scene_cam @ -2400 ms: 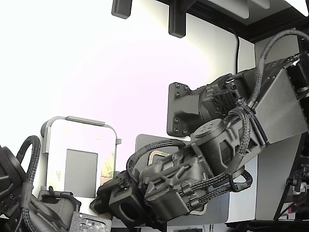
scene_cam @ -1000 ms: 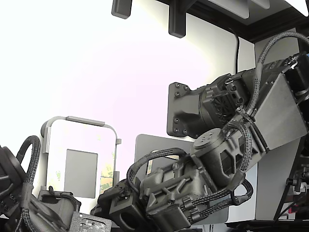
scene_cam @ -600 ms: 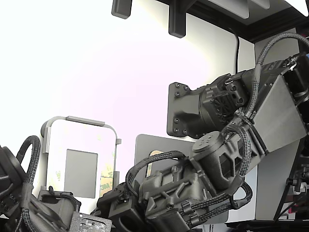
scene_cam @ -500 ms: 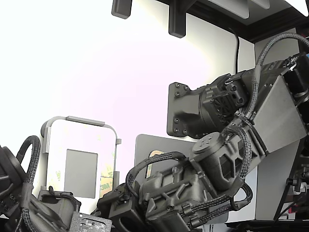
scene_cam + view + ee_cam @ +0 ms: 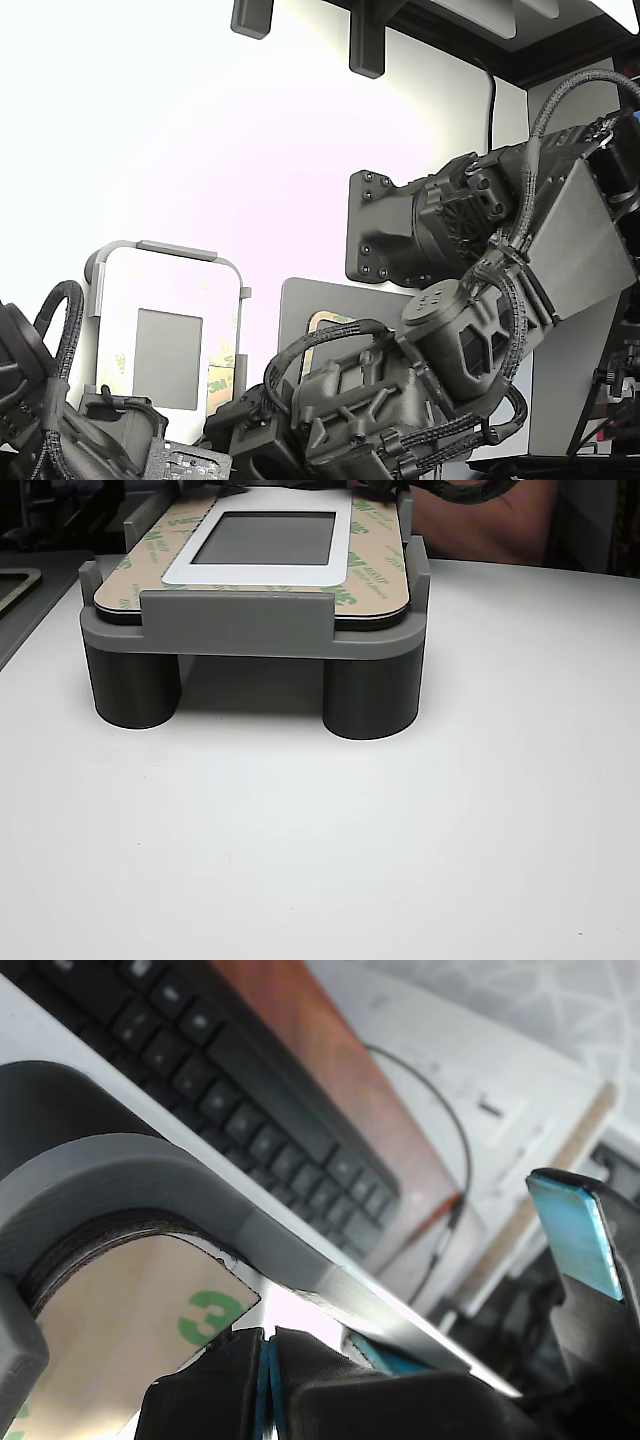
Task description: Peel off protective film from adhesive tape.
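The white rounded panel point(image 5: 263, 572) lies in a grey fixture point(image 5: 238, 620). Pale tan film point(image 5: 375, 542) with green logos edges it. In the exterior view the film point(image 5: 223, 372) runs along the panel's right edge. My gripper point(image 5: 245, 440) hangs low by that edge, its fingertips hidden there. In the wrist view my gripper point(image 5: 268, 1372) has its blue-padded jaws pressed together, right at a corner of the tan film point(image 5: 120, 1330) under the fixture's rim point(image 5: 150, 1175). I cannot tell whether film is pinched between them. The whitish tape under the film does not show.
A tan rounded ring point(image 5: 322, 322) lies on a grey plate behind my arm. A second arm's cables and body point(image 5: 50, 420) fill the exterior view's lower left. A keyboard point(image 5: 250, 1100) and a cable lie beyond the fixture. A separate blue-faced finger point(image 5: 572, 1232) stands beside my gripper.
My wrist and gripper have sunk lower beside the panel's right edge, uncovering more of the tan ring behind the arm. The panel and fixture have not moved.
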